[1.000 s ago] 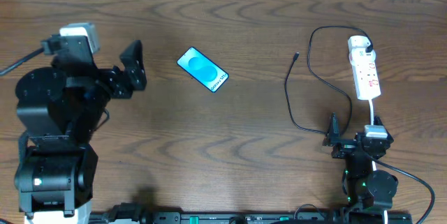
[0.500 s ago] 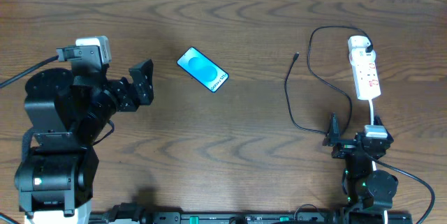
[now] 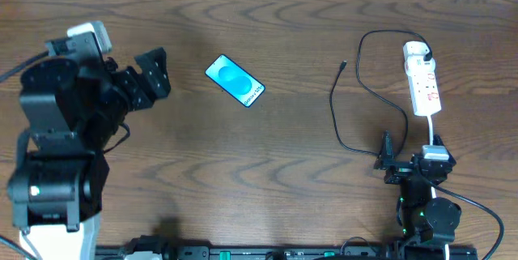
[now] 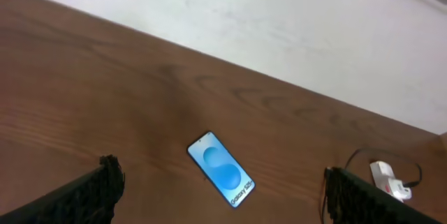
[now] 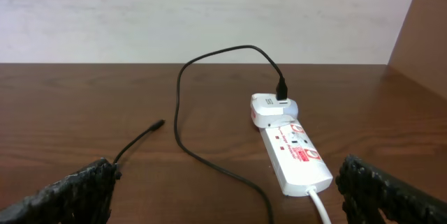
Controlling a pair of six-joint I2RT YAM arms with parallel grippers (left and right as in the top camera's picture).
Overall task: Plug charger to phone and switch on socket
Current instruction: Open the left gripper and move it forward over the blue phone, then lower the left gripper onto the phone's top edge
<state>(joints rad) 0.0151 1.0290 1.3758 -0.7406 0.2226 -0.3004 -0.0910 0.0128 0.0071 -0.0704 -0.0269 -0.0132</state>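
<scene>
Jaws on the 2 arms stand wide open, holding nothing. The left jaws are at upper left of the overhead view, apart from the phone (image 3: 235, 81), which lies slanted on the desk (image 3: 283, 171), screen lit. At lower right, below the socket (image 3: 422, 82), sit the right jaws. The charger (image 3: 358, 91) loops from the socket's top end, its free tip on bare desk, well apart from the phone.

One table (image 3: 267, 179). One phone (image 3: 235, 81). One white power strip (image 3: 424, 88), with one white cord (image 5: 320, 203) of its own. One white adapter (image 3: 415, 49). One black cable (image 3: 332, 102), with one small plug tip. Two robot arms: one left arm (image 3: 61, 122) and one right arm (image 3: 429, 211), each with two fingers.
</scene>
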